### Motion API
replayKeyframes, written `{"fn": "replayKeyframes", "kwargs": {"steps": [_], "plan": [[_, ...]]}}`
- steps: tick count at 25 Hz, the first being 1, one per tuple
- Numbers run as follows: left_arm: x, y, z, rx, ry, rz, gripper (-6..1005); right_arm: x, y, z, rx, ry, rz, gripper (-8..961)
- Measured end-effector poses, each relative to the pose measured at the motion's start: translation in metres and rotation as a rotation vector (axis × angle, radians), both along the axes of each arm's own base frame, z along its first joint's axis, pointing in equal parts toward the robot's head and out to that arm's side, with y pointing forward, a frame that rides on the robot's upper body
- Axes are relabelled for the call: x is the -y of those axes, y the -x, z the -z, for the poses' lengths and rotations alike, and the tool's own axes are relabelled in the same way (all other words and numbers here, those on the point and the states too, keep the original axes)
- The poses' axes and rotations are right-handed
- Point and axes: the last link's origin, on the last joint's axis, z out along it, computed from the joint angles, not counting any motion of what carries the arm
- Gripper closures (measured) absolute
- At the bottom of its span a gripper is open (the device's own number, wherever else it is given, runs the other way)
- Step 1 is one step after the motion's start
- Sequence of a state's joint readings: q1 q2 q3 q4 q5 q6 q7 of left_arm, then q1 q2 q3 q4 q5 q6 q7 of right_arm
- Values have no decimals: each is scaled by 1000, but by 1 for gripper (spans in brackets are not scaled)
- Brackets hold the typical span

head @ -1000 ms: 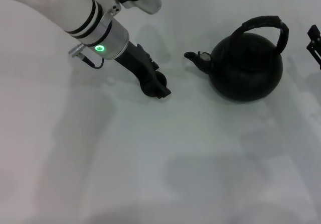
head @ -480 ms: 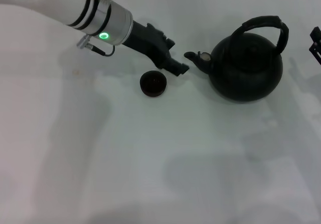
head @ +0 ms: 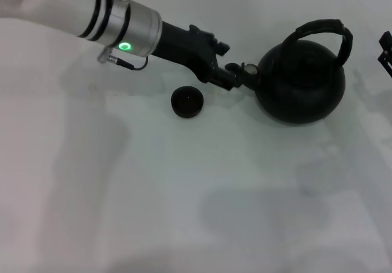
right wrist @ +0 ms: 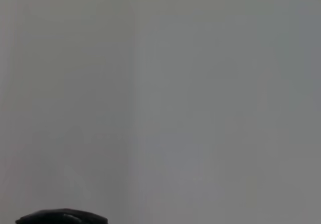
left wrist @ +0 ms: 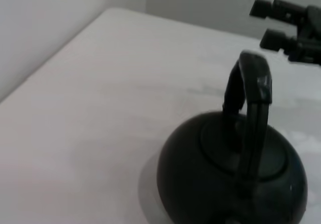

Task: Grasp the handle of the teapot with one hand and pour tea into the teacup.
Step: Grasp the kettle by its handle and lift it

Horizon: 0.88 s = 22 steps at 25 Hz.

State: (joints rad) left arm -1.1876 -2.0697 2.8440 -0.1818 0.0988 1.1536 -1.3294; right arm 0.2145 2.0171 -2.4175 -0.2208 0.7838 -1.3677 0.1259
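Note:
The round black teapot stands on the white table at the right, its spout pointing left and its arched black handle upright over the lid. The small black teacup sits on the table left of the spout, with nothing touching it. My left gripper reaches in from the upper left and hovers just beside the spout tip, above and right of the teacup. The left wrist view shows the teapot and its handle close up. My right gripper hangs beyond the handle, open and holding nothing.
The white table extends toward me below the teacup and teapot. My right gripper shows only at the far right edge of the head view. A grey wall fills the right wrist view, with a dark shape at one edge.
My left gripper has moved from over the teacup to the right and farther back, ending at the teapot's spout. The teacup is now uncovered. Teapot and right arm have not moved.

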Motion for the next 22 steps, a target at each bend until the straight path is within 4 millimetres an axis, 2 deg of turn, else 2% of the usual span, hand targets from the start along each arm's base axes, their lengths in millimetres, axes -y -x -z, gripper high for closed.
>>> {"fn": "replayKeyframes", "kwargs": {"steps": [4,10,12,14,22], "plan": [[1,4,-15,134,-55,17,157,0,0,0,-1,-1,-1,96],[5,25,-44,297,-175,22,158,0,1,-1,-5,-3,-5,95],[8,43,-55,349,-256,-13,159,0,3,-2,-10,-10,-18,95],[9,47,-57,363,-278,-19,160,0,4,-2,-11,-13,-23,95],[28,100,-89,577,-661,-141,163,5,19,-12,-45,-81,-127,96]]}}
